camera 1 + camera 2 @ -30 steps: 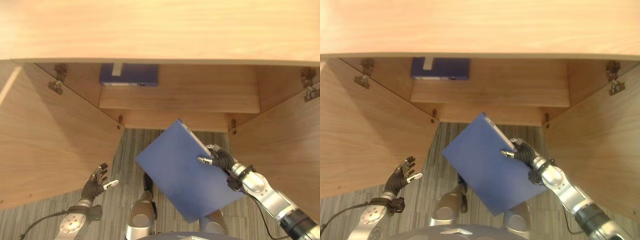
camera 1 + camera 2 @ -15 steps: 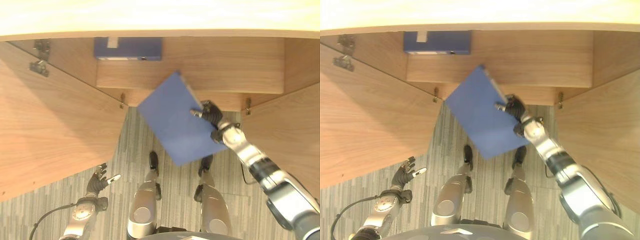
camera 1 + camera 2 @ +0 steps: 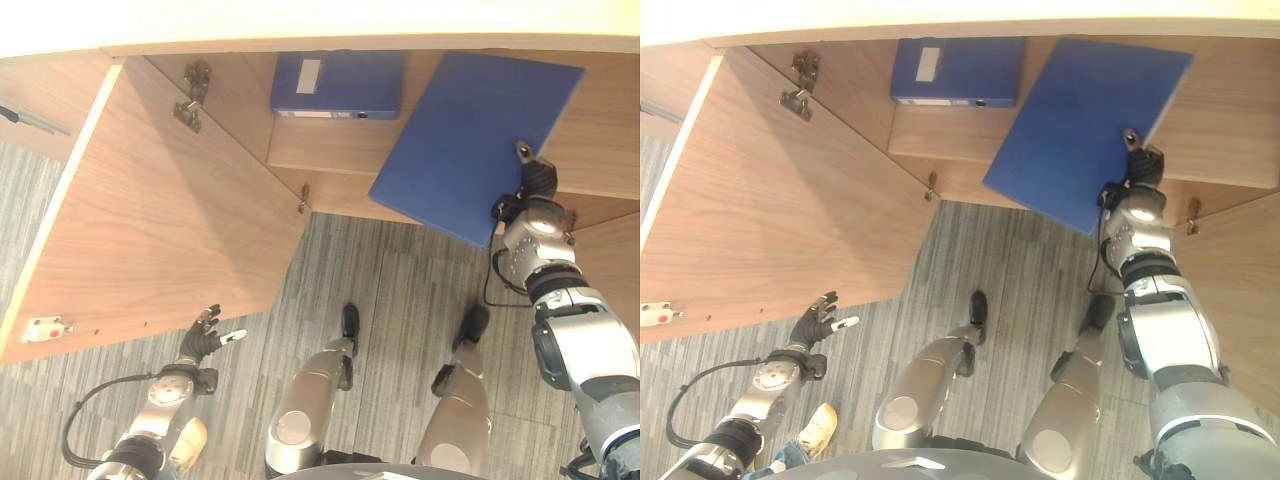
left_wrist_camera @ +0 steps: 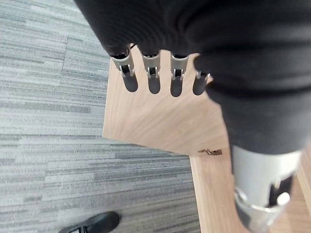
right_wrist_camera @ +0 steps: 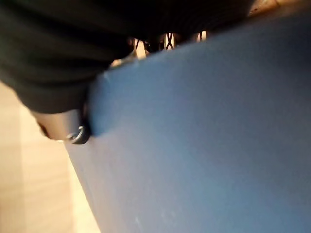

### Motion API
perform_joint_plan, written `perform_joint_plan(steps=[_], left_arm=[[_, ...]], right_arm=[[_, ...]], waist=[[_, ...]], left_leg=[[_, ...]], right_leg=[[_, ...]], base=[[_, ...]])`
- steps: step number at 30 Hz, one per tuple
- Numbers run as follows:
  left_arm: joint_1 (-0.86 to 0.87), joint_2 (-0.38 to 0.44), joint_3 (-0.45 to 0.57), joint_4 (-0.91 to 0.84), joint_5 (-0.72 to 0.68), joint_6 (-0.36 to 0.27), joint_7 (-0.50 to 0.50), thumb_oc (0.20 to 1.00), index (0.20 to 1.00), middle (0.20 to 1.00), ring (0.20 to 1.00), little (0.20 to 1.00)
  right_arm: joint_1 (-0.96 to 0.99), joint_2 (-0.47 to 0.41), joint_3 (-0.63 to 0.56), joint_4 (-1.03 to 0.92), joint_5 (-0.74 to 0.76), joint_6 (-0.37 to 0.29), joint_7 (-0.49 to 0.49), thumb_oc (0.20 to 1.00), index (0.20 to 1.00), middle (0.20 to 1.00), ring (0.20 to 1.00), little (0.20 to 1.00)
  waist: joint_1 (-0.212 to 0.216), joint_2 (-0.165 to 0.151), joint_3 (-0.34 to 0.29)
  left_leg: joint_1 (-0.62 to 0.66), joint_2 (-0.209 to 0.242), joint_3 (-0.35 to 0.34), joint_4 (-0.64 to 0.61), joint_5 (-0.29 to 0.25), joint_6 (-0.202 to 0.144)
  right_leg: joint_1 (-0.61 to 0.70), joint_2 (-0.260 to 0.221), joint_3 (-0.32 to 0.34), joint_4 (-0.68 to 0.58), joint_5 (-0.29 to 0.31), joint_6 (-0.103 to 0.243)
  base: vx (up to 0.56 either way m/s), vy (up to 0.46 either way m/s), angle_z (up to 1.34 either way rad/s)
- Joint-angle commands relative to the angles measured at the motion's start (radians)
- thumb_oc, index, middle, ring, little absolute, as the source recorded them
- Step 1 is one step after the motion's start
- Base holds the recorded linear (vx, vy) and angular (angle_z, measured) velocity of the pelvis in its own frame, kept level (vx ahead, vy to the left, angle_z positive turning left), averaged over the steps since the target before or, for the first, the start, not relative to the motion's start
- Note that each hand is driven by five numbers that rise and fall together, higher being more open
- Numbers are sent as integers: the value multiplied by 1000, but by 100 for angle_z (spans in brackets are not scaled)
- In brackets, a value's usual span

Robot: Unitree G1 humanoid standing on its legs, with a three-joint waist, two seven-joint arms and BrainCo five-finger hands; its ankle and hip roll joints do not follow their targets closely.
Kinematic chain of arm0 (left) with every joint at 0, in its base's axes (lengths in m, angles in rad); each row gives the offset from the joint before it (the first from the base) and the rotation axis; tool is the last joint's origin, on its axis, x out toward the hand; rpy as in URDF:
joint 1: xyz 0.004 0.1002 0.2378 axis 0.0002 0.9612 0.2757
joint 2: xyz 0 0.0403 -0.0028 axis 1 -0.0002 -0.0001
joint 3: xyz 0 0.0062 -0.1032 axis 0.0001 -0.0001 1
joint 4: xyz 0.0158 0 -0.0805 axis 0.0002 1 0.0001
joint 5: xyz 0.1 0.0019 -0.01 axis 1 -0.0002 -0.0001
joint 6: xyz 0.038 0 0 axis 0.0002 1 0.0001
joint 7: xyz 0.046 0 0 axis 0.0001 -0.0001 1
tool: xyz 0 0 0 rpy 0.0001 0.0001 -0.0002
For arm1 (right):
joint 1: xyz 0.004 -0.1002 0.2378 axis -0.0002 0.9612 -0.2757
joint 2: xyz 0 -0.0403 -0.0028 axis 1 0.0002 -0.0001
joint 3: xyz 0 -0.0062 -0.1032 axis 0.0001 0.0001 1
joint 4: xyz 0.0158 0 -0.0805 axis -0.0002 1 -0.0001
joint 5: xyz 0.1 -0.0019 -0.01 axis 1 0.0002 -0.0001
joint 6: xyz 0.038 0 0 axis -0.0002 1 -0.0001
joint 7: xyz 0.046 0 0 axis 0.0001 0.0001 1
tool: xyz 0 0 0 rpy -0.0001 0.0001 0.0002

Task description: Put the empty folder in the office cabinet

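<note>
Right hand (image 3: 532, 183): pinches the blue folder's (image 3: 470, 140) edge.
Folder: tilted at the open cabinet (image 3: 600, 130), apparently partly over its shelf, right of a blue box file (image 3: 338, 84).
Left hand (image 3: 203, 338): low beside the cabinet door (image 3: 160, 230), fingers spread.

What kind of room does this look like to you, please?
Probably an office: a wooden cabinet with open doors, a blue file box on its shelf, grey striped carpet, and a blue folder in the right hand.
</note>
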Motion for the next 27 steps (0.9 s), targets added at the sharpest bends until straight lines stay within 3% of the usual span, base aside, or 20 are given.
perform_joint_plan(steps=[1, 5, 8, 16, 19, 20, 27], left_arm=[[78, 76, -44, -31, 0, -21, 7, 1000, 1000, 1000, 1000, 1000], [62, 55, -85, -1, 41, -21, 17, 1000, 1000, 1000, 1000, 1000], [77, 40, -100, 6, 53, -28, 29, 1000, 1000, 1000, 1000, 1000], [55, 2, -143, 25, 61, -24, 68, 1000, 1000, 1000, 1000, 1000], [34, -6, -173, 32, 68, -23, 96, 1000, 1000, 1000, 1000, 1000], [19, -23, -201, 38, 76, -26, 124, 1000, 1000, 1000, 1000, 1000], [-8, -51, -254, 51, 99, -46, 161, 1000, 1000, 1000, 1000, 1000]], right_arm=[[12, -53, 7, -35, 103, -73, -26, 200, 200, 200, 200, 200], [21, -46, -48, -8, 135, -107, -91, 200, 200, 200, 200, 200], [-5, -24, -15, 13, 103, -101, -113, 200, 200, 200, 200, 200], [-122, 63, 60, 117, 79, -75, -167, 200, 200, 200, 200, 200], [-161, 111, 42, 138, 89, -105, -244, 200, 200, 200, 200, 200], [-166, 171, 19, 118, 47, -156, -345, 200, 200, 200, 200, 200], [-185, 281, -20, 124, 78, -216, -439, 200, 200, 200, 200, 200]], waist=[[12, -40, -52], [9, -52, -72], [5, -31, -86], [7, -16, -89], [10, -8, -85], [17, 0, -86], [45, 12, -96]], left_leg=[[55, 57, -87, 78, -158, -115], [35, 70, -140, 109, -176, -145], [27, 103, -164, 74, -154, -162], [67, 167, -142, -50, -90, -186], [67, 177, -138, -74, -76, -185], [69, 180, -137, -92, -70, -183], [65, 174, -142, -104, -68, -178]], right_leg=[[-36, -35, 38, -26, 73, 59], [4, -37, 35, -33, 136, 72], [5, -6, 20, -21, 132, 61], [-18, 57, 23, -3, 99, 39], [-29, 71, 27, 2, 88, 32], [-33, 78, 28, 2, 82, 29], [-25, 76, 16, -9, 78, 29]], base=[[134, -157, 37], [120, -294, 80], [128, -223, 35], [86, -74, -14], [37, -14, 0], [36, -5, 14], [4, 3, 4]])
